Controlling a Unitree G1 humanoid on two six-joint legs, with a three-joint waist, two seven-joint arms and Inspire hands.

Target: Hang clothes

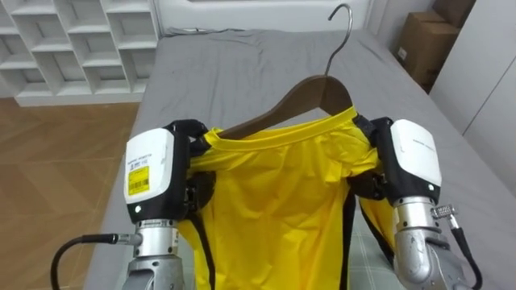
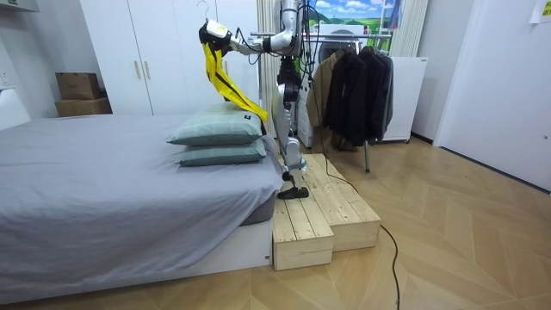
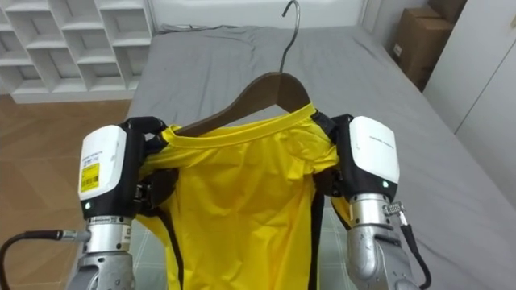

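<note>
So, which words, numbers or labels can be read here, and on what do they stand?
Yellow sticker on the white back of the left hand: dark print, too small to read.
Grey print on the white back of the right hand: too blurred to read.
Nothing else is readable.

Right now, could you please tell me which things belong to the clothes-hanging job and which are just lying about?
Job: yellow shirt, wooden hanger, left robot hand, right robot hand, clothes rack.
Lying about: pillows, cardboard boxes, white shelves.
</note>
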